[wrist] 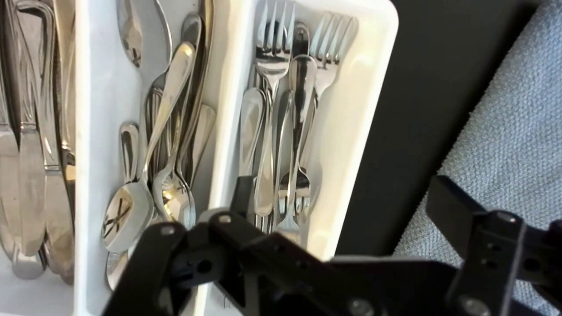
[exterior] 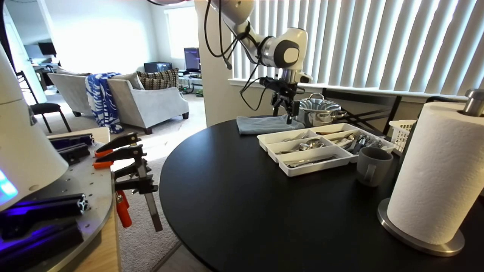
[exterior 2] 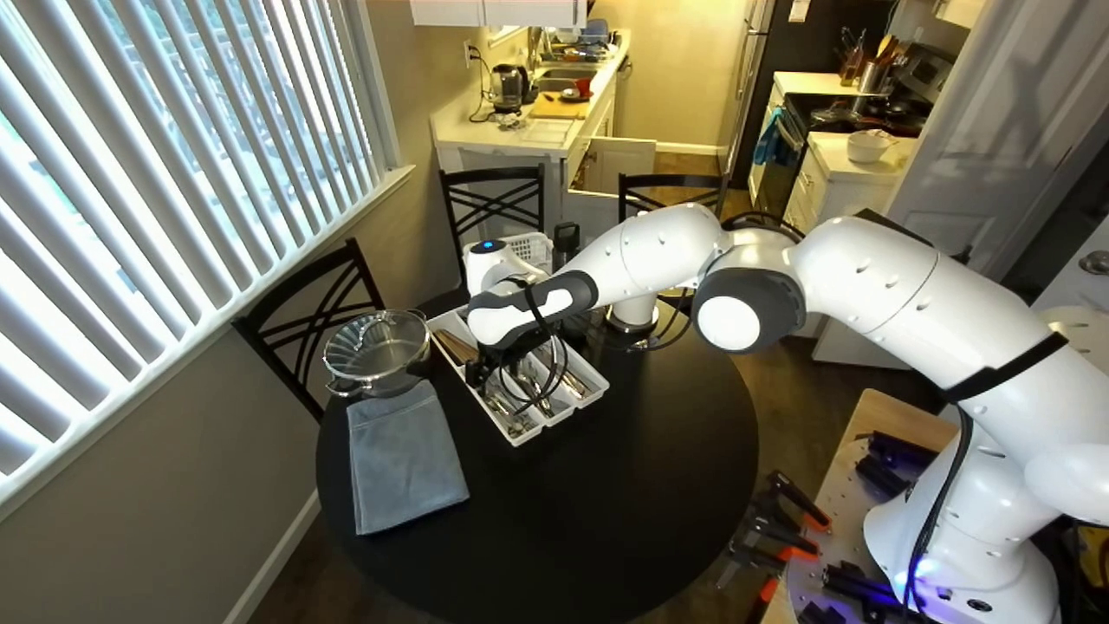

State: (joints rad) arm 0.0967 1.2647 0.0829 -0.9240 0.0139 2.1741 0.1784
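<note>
Your black 2-finger gripper [wrist: 347,202] is spread wide with nothing between its fingers, aimed down over the edge of the white plastic cutlery tray [wrist: 351,131]. In the wrist view, 1 finger shows over an outer compartment, where the shiny silver metal forks [wrist: 273,66] lie loosely heaped; the other shows over the folded grey-blue cloth [wrist: 513,131]. The tips are clearly above the tray in these views. Lowered as it stands, the gripper could straddle the tray's outer wall and pinch or knock it, because that wall falls inside the gap. The forks overlap, so a grip on 1 may drag its neighbours. Next to them lie the silver metal spoons [wrist: 128,213], then the silver metal knives [wrist: 32,188]. At the cloth's end, near the tray, the round steel pot with loop handles [exterior 2: 379,351] may limit your sideways swing. Farther out on the round black table [exterior 2: 598,511] stand the grey mug [exterior: 378,166] and the white paper towel roll [exterior: 431,170].
</note>
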